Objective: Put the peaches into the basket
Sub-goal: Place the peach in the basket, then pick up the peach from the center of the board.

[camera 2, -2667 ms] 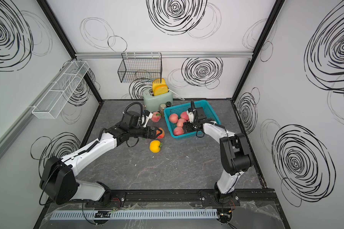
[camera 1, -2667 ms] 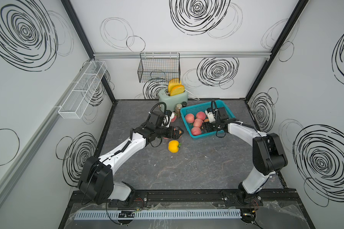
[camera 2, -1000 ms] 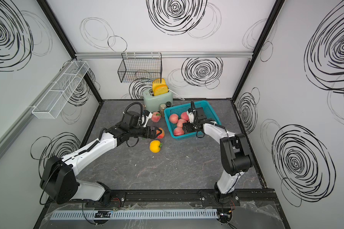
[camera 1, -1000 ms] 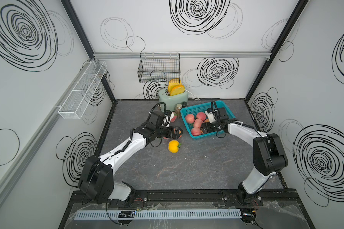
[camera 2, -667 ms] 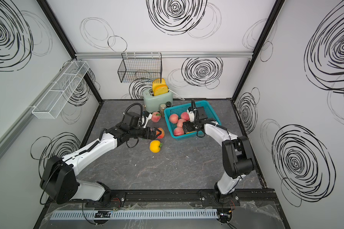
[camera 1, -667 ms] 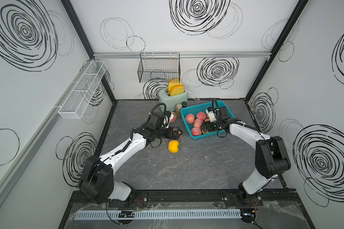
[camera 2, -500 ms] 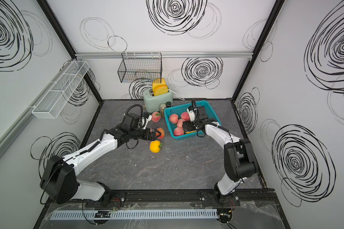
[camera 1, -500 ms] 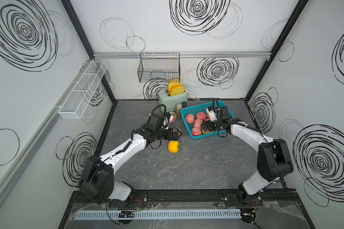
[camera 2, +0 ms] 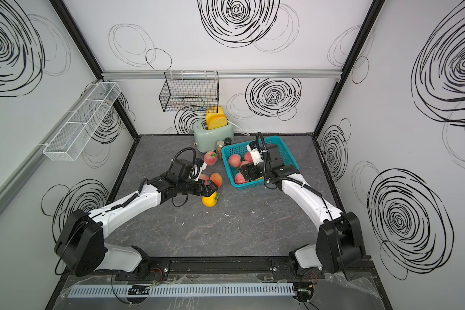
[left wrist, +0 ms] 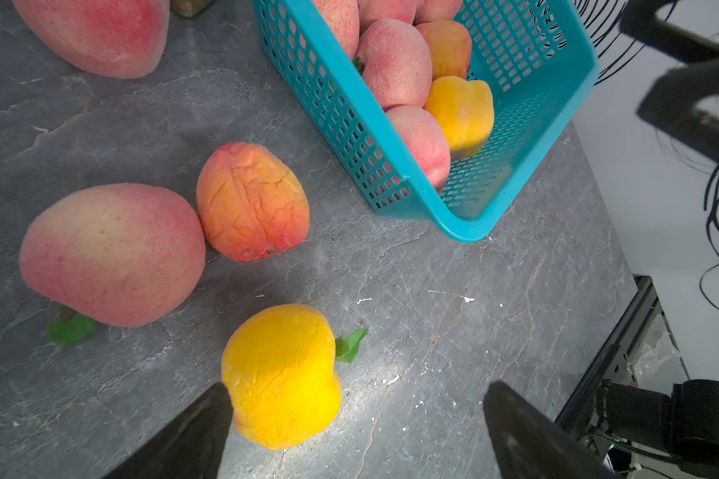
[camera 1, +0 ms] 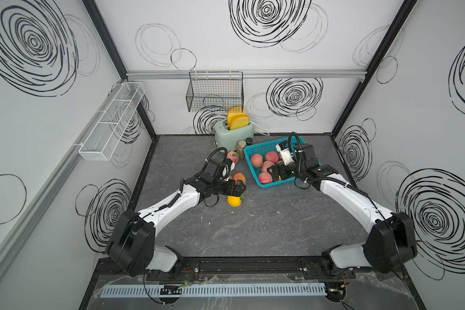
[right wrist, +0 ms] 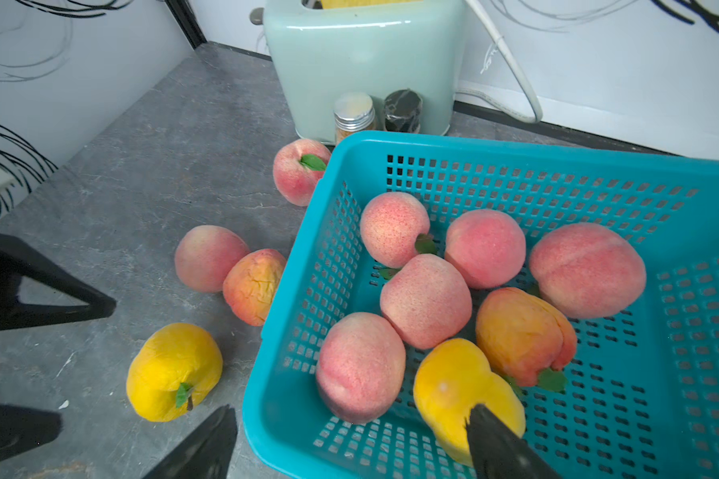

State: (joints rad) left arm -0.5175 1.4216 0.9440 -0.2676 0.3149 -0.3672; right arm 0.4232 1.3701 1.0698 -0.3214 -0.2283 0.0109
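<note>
The teal basket (camera 1: 275,185) (camera 2: 282,139) stands at the back right and holds several peaches: pink ones (right wrist: 426,300), an orange-red one (right wrist: 524,336) and a yellow one (right wrist: 453,385). On the table to its left lie a yellow peach (camera 1: 234,201) (left wrist: 281,375), an orange-red peach (left wrist: 252,203) and two pink peaches (left wrist: 113,255) (camera 1: 232,157). My left gripper (camera 1: 238,188) (left wrist: 353,431) hangs open just above the yellow table peach, one finger beside it. My right gripper (camera 1: 275,173) (right wrist: 349,439) is open astride the basket's near left corner, one finger (right wrist: 503,443) over the yellow peach inside.
A mint toaster (camera 1: 234,131) with two bread slices stands at the back wall, with two small jars (camera 1: 241,146) between it and the basket. A black wire basket (camera 1: 215,94) hangs on the back wall and a white mesh rack (camera 1: 110,123) on the left wall.
My left gripper has come forward from the orange-red peach to above the yellow table peach. The right arm's elbow has swung out to the right, and its gripper has drawn back a little.
</note>
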